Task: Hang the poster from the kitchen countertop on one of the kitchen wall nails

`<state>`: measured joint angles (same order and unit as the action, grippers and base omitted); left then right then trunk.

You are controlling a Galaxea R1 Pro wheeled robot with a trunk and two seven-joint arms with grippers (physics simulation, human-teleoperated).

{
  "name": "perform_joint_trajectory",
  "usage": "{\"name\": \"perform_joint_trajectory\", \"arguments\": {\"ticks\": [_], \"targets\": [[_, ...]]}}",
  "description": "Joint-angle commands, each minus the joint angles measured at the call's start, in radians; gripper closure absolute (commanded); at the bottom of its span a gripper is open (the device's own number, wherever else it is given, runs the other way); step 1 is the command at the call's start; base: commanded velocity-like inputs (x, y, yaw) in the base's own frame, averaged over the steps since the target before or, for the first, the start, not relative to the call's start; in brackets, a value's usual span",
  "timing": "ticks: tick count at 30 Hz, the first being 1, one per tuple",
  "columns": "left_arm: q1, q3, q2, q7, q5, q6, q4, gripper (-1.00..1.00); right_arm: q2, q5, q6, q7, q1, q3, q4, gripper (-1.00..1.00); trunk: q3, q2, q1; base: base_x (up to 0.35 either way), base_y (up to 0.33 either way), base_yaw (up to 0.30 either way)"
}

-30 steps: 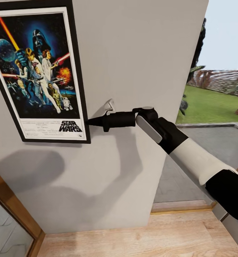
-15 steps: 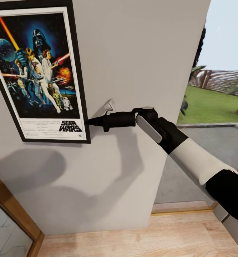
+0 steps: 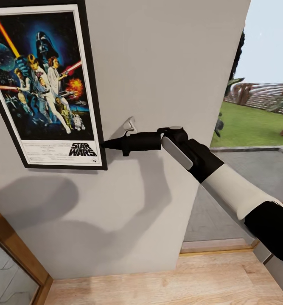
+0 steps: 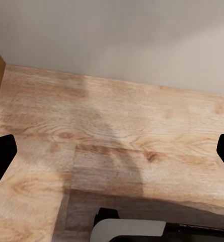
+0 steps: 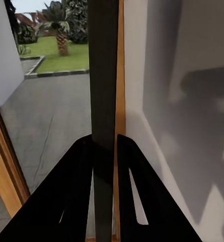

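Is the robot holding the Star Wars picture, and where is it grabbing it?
Yes. The right tool is shut on the poster, pinching the black frame's edge near its lower right corner, against the grey wall. The left tool hangs open, holding nothing.

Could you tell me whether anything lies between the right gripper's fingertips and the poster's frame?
Nothing does: in the right wrist view the right gripper is shut on the poster, edge-on between its fingers; the head view shows its tip at the frame's lower right corner.

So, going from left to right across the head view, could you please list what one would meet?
Wooden door frame → poster → right gripper pinching the poster's frame edge → grey wall → right arm → lawn outside.
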<state>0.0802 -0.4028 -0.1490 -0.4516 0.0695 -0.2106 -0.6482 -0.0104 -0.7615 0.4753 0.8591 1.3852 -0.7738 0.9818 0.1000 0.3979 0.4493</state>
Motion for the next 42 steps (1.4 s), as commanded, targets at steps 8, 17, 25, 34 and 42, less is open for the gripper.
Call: {"name": "perform_joint_trajectory", "arguments": {"ticks": [8, 17, 25, 34, 42], "targets": [[0.000, -0.002, 0.000, -0.007, 0.007, 0.002, -0.005, -1.00, -0.001, -0.011, 0.008, -0.003, 0.001, -0.002, 0.009, 1.00, 0.002, 0.002, 0.001, 0.000, 0.000, 0.000], [0.001, -0.014, 0.010, -0.026, 0.021, 0.000, -0.028, -1.00, 0.005, -0.027, 0.005, -0.014, -0.021, 0.020, -0.002, 1.00, 0.002, 0.002, 0.001, 0.000, 0.000, 0.000], [0.001, -0.014, 0.010, -0.026, 0.021, 0.000, -0.039, -1.00, 0.005, -0.045, 0.005, -0.014, -0.051, 0.026, -0.002, 1.00, 0.002, 0.002, 0.001, 0.000, 0.000, 0.000], [0.001, -0.014, 0.010, -0.026, 0.021, 0.000, -0.039, -1.00, 0.005, -0.045, 0.005, -0.014, -0.051, 0.026, -0.002, 1.00, 0.002, 0.002, 0.001, 0.000, 0.000, 0.000], [0.001, -0.014, 0.009, -0.037, 0.021, 0.002, -0.065, -1.00, 0.003, -0.073, 0.006, -0.014, -0.075, 0.059, -0.003, 1.00, 0.002, 0.002, 0.001, 0.000, 0.000, 0.000]]}}
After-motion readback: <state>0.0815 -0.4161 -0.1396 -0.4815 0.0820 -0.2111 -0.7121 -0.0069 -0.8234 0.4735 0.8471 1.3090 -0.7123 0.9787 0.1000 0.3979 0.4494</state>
